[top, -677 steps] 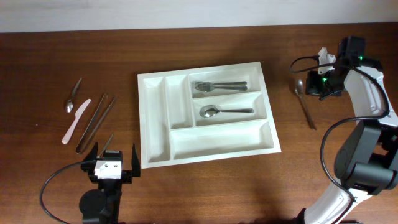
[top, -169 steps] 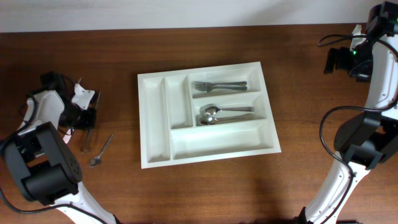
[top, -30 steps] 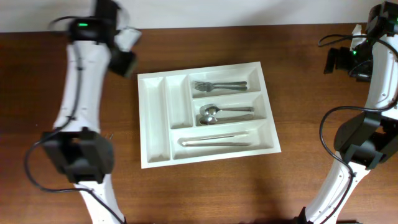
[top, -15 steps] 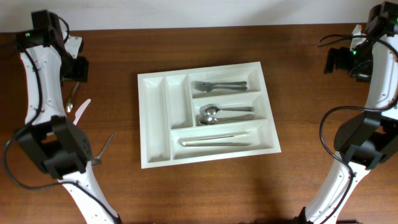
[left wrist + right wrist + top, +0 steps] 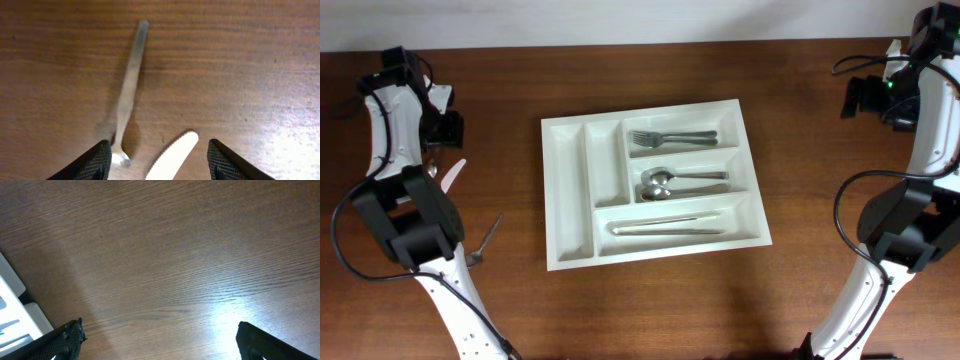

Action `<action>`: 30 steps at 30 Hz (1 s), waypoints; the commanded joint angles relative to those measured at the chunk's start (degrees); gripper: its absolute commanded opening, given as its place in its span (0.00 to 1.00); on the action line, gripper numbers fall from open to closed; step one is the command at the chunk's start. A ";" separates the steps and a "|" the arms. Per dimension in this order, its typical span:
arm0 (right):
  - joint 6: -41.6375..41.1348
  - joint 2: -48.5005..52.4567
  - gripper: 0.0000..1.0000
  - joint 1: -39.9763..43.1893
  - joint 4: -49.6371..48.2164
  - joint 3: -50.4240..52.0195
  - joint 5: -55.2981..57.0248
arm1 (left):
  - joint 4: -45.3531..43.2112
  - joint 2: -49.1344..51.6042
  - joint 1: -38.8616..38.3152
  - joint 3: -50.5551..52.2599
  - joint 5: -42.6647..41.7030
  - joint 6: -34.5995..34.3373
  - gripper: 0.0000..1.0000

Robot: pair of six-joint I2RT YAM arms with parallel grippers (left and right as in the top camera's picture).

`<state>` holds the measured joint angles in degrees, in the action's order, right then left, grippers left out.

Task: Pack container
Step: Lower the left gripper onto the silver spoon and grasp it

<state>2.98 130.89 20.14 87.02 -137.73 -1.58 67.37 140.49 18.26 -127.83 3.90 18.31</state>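
While the container (image 5: 565,200) sits mid-table, part filled, your left gripper (image 5: 159,160) hangs spread over the spoon (image 5: 129,87) and knife (image 5: 172,155) at far left; next, you likely lower and pinch one. Your right gripper (image 5: 157,340), also spread, idles at right.

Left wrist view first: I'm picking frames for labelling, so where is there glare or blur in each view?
Left wrist: glare washes out the table at lower right, and the spoon looks soft. Right wrist: a bright sheen on the wood, with the fingertips blurred. Overhead: evenly lit, with the container crisp.
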 commanded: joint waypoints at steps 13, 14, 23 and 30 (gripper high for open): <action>-0.48 -0.11 0.99 -0.24 0.20 -0.07 -0.35 | -0.92 0.42 6.03 -0.42 -4.07 1.25 0.64; -0.48 -0.11 0.99 -0.24 0.20 -0.07 -0.35 | -0.92 0.46 6.29 -0.42 -4.68 1.25 0.64; -0.48 -0.11 0.99 -0.24 0.20 -0.07 -0.33 | -0.59 3.17 5.99 -0.33 -6.78 1.22 0.63; -0.48 -0.11 0.99 -0.24 0.20 -0.07 -0.33 | -1.40 4.04 5.64 0.39 -6.71 1.25 0.63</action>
<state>2.96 130.89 20.16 87.02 -137.73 -1.58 66.37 144.07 23.88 -127.66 -1.72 18.65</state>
